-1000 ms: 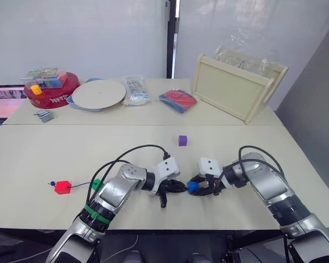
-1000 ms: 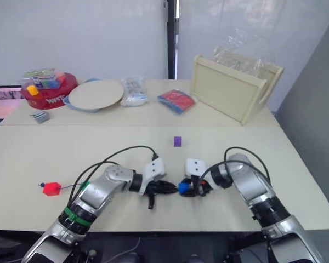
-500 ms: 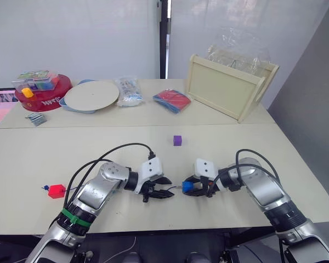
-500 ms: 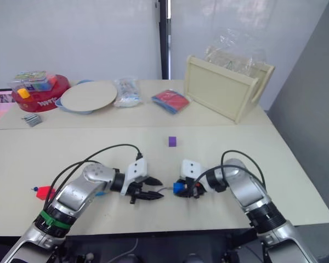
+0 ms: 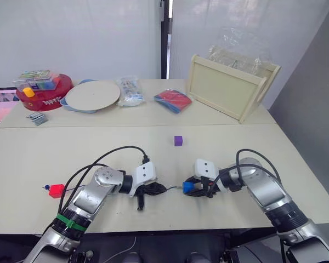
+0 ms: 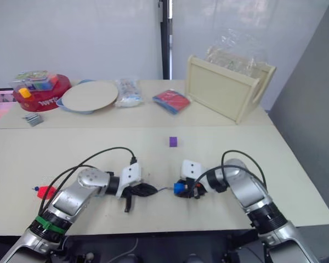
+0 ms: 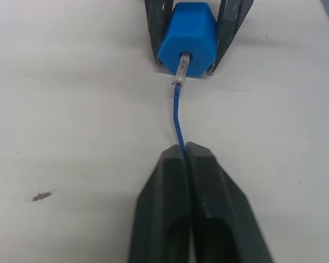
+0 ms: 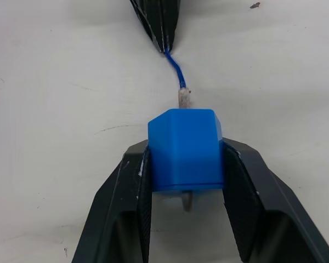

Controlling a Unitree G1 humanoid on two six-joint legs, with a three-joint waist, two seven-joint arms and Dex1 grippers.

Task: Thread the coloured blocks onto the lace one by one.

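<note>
Two grippers engaged: right (image 8: 185, 181) clamps blue block (image 8: 185, 149); left (image 7: 185, 156) pinches lace (image 7: 177, 118) (tip apparently through block).

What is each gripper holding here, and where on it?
Right gripper clamps the blue block by two opposite sides; left gripper pinches the lace just behind its tip.
</note>
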